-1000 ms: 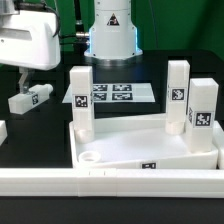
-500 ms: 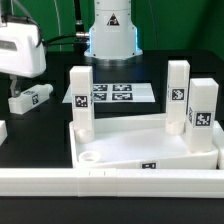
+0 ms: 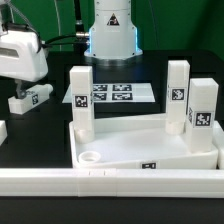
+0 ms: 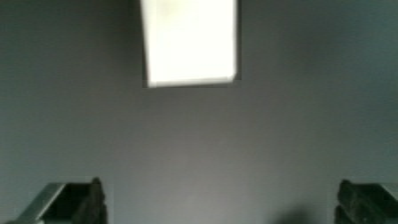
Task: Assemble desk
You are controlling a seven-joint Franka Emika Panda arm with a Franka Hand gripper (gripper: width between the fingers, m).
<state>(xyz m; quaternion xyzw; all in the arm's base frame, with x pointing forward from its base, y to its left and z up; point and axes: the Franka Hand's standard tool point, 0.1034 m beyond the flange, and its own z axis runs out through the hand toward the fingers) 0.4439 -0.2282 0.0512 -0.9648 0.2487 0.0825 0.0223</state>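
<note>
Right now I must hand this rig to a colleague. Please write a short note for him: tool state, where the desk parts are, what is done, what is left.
Tool: open, holding nothing, above the bare table beside the loose leg.
Desk top: lies against the front rail, sockets up.
Legs: three stand in corner sockets, one at the exterior view's left and two at its right. The fourth, loose leg lies on the table at the exterior view's left.
Done: three legs appear placed; how firmly they sit cannot be told.
Left: pick up the loose leg and set it in the empty front socket.
</note>
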